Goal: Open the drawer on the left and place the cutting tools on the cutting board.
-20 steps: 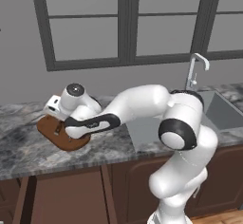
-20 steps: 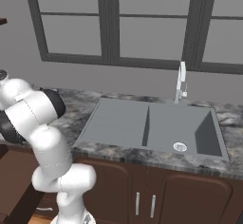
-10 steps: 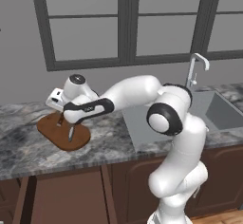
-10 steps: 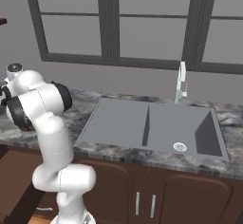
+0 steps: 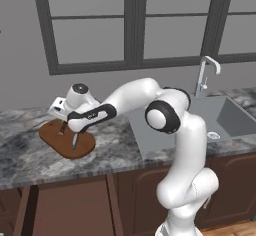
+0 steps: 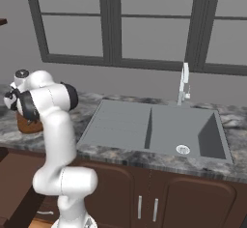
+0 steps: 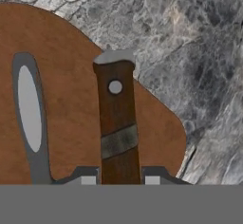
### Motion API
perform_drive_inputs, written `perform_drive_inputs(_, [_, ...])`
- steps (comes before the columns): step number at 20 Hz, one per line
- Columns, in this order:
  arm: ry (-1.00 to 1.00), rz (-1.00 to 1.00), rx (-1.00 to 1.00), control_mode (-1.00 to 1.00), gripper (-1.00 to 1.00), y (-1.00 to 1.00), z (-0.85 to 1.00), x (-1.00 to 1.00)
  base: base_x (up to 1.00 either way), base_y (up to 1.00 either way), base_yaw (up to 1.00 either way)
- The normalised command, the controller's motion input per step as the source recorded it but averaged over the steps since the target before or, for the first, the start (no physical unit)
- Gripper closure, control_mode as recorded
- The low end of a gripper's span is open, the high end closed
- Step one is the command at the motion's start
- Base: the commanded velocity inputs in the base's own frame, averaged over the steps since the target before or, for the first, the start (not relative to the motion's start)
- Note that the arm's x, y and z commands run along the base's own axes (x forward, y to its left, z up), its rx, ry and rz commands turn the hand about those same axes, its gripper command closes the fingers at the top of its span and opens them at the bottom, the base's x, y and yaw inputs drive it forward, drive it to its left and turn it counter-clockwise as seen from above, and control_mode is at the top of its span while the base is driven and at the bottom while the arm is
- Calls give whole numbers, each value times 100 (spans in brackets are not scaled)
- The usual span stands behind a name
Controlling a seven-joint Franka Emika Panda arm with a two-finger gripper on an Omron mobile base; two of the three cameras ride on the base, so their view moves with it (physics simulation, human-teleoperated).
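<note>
Hand view: gripper (image 7: pixel 120 180) clamps a brown-handled cutting tool (image 7: pixel 117 118) over the cutting board (image 7: pixel 66 99); grey peeler (image 7: pixel 29 114) just left.

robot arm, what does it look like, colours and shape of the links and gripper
The arm is glossy white with rounded, tube-like links and dark grey to black bands at the joints. A round dark cap tops the wrist. The gripper has two small grey finger tips. No cables show.

Rendered home kitchen: grey marble bench (image 6: pixel 120 154), single-bowl steel sink (image 6: pixel 154 128) with tap (image 6: pixel 183 84), dark wood cabinets (image 6: pixel 159 200) below, dark-framed windows (image 6: pixel 116 24), wooden cutting board (image 5: pixel 67 139).
</note>
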Motion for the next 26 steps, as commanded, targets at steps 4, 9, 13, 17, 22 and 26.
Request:
perform_drive_inputs(4, [0,0,-1,-100,100,51,-29,29,0,0,0])
perform_drive_inputs(9, [0,0,-1,-100,-100,27,-14,17,0,0,0])
perform_drive_inputs(13, [1,0,0,-100,-100,0,4,1,0,0,0])
perform_drive_inputs(17, [0,0,0,-100,-100,-31,33,0,0,0,0])
perform_drive_inputs(22, [0,-5,-1,-100,-100,-91,74,-19,0,0,0])
perform_drive_inputs(26, [-2,-10,-4,-100,-100,-100,52,-77,0,0,0])
